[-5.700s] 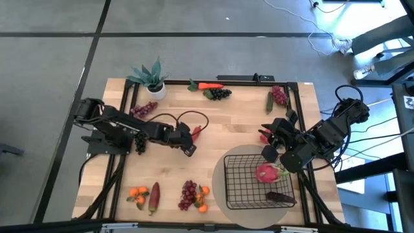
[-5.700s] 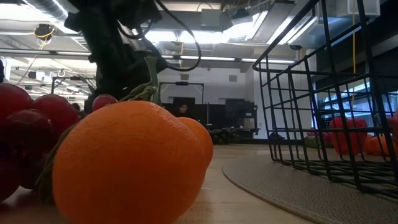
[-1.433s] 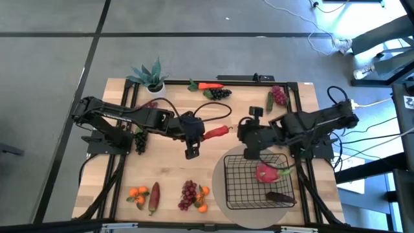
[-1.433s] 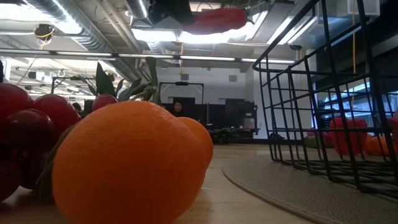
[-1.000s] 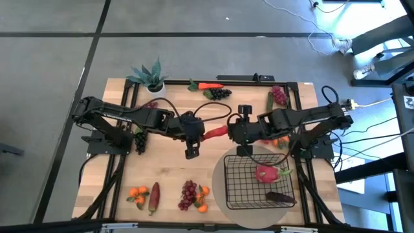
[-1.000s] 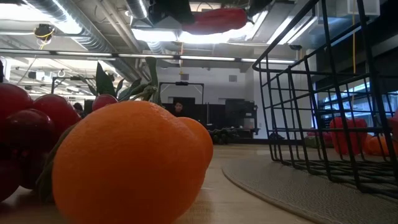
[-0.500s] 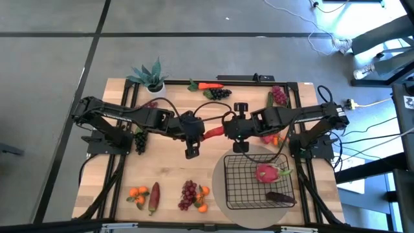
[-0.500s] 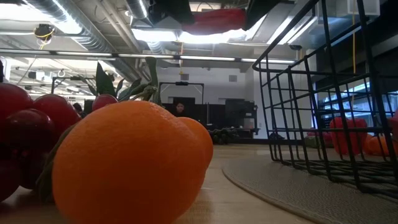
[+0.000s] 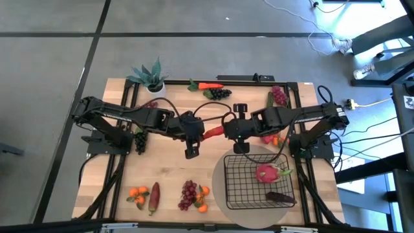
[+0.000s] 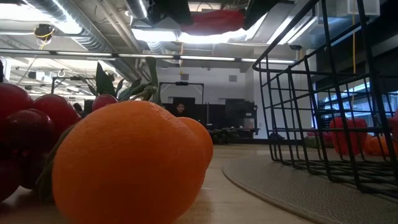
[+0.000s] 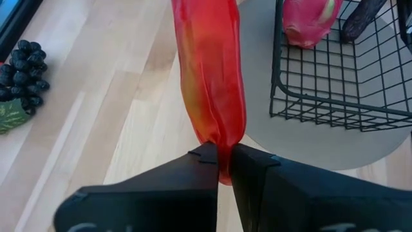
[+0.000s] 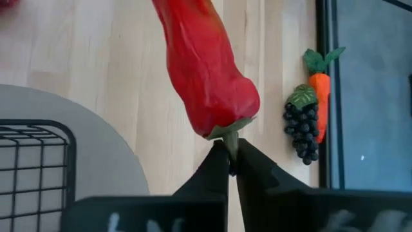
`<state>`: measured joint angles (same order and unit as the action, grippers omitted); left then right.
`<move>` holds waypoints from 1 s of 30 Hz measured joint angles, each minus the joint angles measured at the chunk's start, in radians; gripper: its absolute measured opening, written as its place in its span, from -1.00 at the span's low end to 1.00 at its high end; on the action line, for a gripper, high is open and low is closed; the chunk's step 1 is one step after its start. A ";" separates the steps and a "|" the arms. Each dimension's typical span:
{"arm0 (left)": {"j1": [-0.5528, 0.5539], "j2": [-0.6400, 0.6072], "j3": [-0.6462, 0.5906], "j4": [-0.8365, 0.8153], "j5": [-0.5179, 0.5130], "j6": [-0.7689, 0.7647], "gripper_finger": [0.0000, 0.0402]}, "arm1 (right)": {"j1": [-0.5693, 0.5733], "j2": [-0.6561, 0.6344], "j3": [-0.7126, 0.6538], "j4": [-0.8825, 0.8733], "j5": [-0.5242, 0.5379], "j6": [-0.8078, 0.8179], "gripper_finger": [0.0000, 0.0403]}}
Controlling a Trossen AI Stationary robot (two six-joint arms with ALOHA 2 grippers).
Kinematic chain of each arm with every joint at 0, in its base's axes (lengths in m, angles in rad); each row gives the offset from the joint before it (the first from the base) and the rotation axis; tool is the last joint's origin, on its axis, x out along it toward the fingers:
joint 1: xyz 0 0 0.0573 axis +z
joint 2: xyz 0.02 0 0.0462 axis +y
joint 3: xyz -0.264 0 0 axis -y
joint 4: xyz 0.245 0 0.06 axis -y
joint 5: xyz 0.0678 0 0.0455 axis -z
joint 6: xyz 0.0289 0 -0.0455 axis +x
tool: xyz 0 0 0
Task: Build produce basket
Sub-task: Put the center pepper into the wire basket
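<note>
A long red pepper [image 9: 214,132] hangs level above the table's middle, between my two grippers. My left gripper [image 9: 203,134] is shut on its pointed end and my right gripper [image 9: 225,130] on its stem end. In the low view the pepper [image 10: 214,22] shows high above the tabletop. The black wire basket [image 9: 226,182] stands on a round grey mat [image 9: 218,169] at the near right. A pink dragon fruit [image 9: 265,173] and a dark piece [image 9: 279,196] lie in it. My left gripper pinches the pepper's narrow pointed tip [image 11: 223,149] between its two fingers, slanting steeply down from the table's left. The pepper is clear of the table. My right gripper pinches the pepper's green stem [image 12: 230,143] between its two fingertips, slanting steeply down from the table's right. The red body stretches away from the fingers toward the other gripper.
Along the far edge stand a potted plant [image 9: 151,76], a carrot [image 9: 208,85], dark grapes [image 9: 220,94], red grapes [image 9: 278,96] and a green pepper [image 9: 269,102]. Near the front edge lie oranges [image 9: 137,192], a reddish potato [image 9: 154,197] and grapes [image 9: 188,193].
My right gripper has gone a little toward the table's left edge, up to the pepper's stem end. My left gripper and the pepper have gone up, level above the table.
</note>
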<state>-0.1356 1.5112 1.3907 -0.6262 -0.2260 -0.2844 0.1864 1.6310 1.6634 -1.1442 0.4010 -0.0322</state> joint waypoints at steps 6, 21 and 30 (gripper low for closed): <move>0.000 0.000 0.000 0.001 0.001 -0.001 -0.83 | 0.000 0.000 0.000 0.002 -0.004 -0.003 -0.99; 0.001 0.000 0.000 -0.008 -0.003 0.022 -0.50 | 0.000 0.000 0.000 -0.020 -0.008 -0.004 -1.00; -0.004 -0.001 0.000 -0.034 -0.054 0.026 -0.50 | 0.000 0.000 0.000 -0.067 -0.006 -0.004 -1.00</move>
<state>-0.1398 1.5105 1.3911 -0.6597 -0.2798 -0.2588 0.1864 1.6306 1.6634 -1.2111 0.3953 -0.0360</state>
